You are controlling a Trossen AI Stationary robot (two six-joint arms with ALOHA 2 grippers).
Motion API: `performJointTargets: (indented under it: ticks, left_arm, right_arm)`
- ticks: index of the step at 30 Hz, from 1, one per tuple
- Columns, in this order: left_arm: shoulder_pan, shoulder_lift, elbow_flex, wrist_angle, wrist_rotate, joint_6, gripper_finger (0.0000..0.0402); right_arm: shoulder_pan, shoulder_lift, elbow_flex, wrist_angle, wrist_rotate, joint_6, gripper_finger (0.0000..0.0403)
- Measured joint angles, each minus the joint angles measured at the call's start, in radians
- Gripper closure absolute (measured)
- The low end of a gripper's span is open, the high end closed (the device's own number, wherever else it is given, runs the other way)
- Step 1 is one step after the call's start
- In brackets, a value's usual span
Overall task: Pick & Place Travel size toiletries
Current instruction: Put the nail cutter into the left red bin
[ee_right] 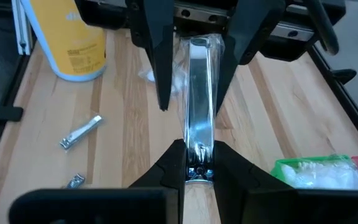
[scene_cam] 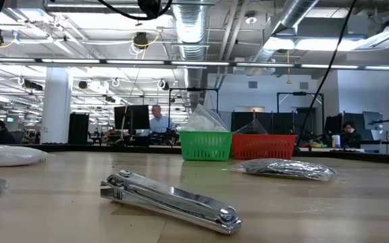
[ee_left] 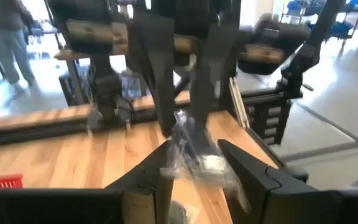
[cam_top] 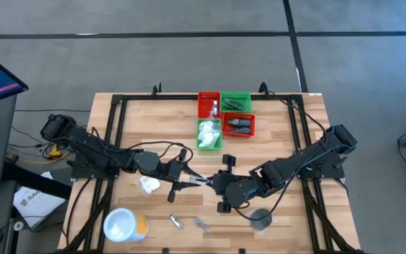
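- High view: both dark arms are stretched inward over the wooden table (cam_top: 287, 212), the left gripper (cam_top: 197, 180) and right gripper (cam_top: 214, 183) meeting tip to tip.
- A silver metal nail clipper in clear wrap (ee_right: 199, 134) is clamped between the right gripper's (ee_right: 199, 163) fingers; the left gripper's (ee_left: 194, 163) jaws are part open around its other end.
- Low view shows a second silver clipper (scene_cam: 171, 201) lying flat on the table, with green (scene_cam: 206, 145) and red (scene_cam: 264, 146) baskets behind.
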Motion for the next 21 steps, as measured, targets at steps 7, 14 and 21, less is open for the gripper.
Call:
performJointTargets:
  ticks: [7,14,21]
  left_arm:
    - [0.015,-0.004,0.008,0.059,-0.015,0.001,0.0288]
    - [0.015,-0.004,0.007,0.044,0.007,0.001,0.0288]
    - [0.015,0.014,0.005,-0.002,0.006,-0.006,0.0288]
  right_arm:
    - [-0.003,0.005,-0.004,-0.003,-0.004,-0.007,0.036]
    - [-0.009,0.005,-0.004,-0.001,-0.005,-0.011,0.0359]
    - [-0.009,0.005,-0.004,0.003,-0.004,-0.024,0.036]
